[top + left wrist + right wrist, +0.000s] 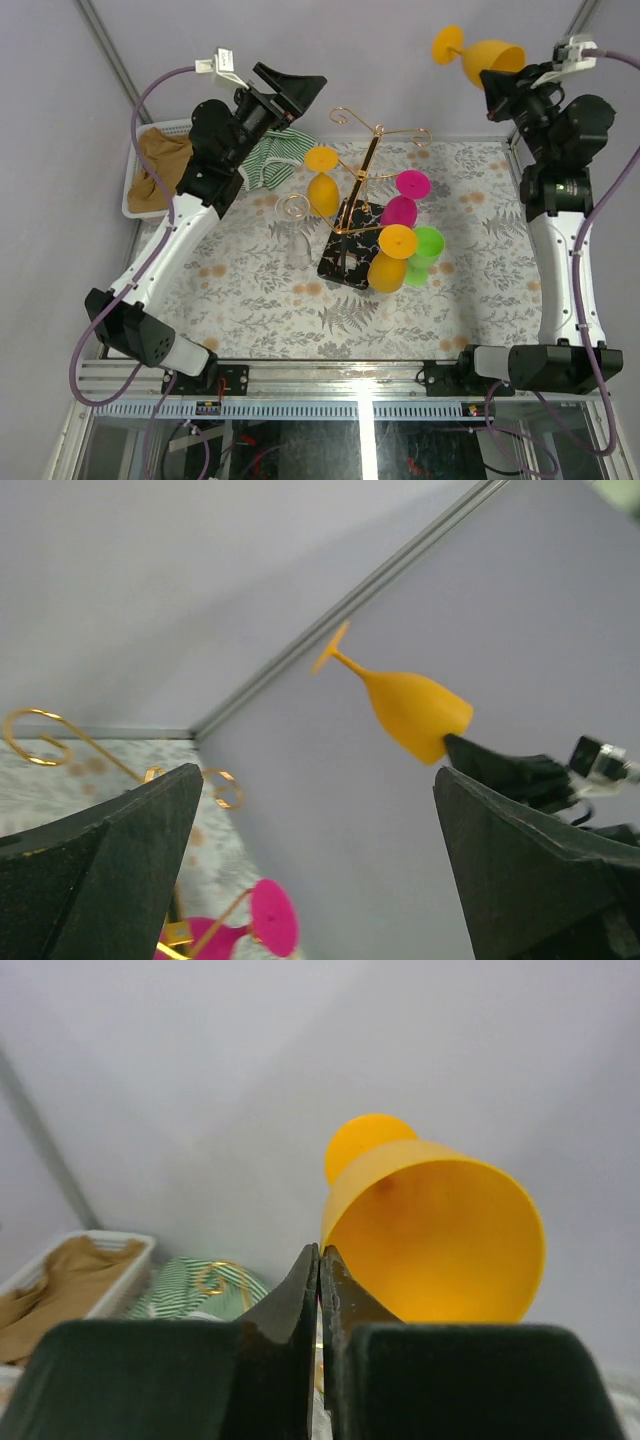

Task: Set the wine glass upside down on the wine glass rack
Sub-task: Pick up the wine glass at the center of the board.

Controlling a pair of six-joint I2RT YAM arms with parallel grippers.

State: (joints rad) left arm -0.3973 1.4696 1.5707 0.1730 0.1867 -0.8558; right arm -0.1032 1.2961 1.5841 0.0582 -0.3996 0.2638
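Note:
My right gripper (pixel 495 82) is shut on the rim of an orange wine glass (pixel 490 55) and holds it high at the back right, foot pointing left and up. In the right wrist view the fingers (pixel 320 1260) pinch the glass wall (pixel 440 1230). The gold wine glass rack (pixel 368 165) stands mid-table on its black base (pixel 345 258), well below and left of the held glass. My left gripper (pixel 295 85) is open and empty, raised at the back left. Its wrist view shows the held glass (pixel 415 712) and a rack hook (pixel 40 742).
On the rack hang an orange glass (pixel 322 190), a pink one (pixel 400 208), another orange one (pixel 388 265) and a green one (pixel 425 250). A clear glass (pixel 296 235) stands left of the base. A white basket (pixel 135 195) with brown cloth and a striped cloth (pixel 270 160) lie back left.

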